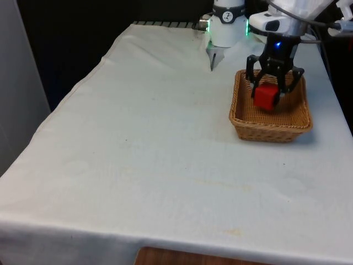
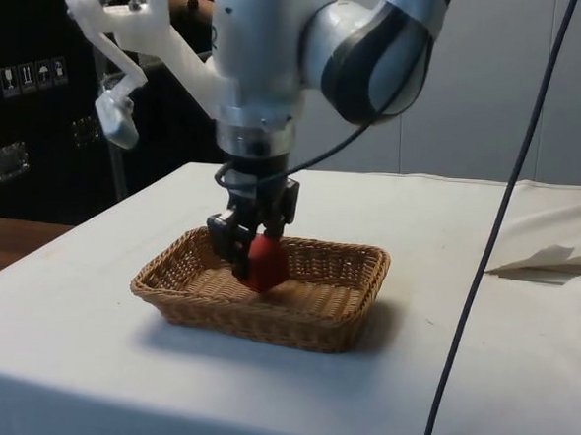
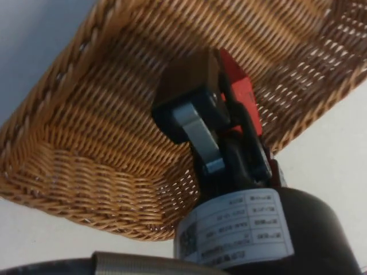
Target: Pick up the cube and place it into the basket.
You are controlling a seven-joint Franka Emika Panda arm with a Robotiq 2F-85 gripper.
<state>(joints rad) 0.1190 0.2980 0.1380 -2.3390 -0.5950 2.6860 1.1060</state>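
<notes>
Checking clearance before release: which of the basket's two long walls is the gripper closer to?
In the side view, the gripper, shut on the red cube, hangs nearer the basket's far long wall; the camera-side wall lies farther off.

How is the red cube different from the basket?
The cube is bright red and smooth; the basket is tan woven wicker. The cube is much smaller than the basket. The cube is a closed block, while the basket is an open tray with low walls. The gripper holds the cube inside the basket, tilted, while the basket sits flat on the white cloth. Both have squared corners.
</notes>
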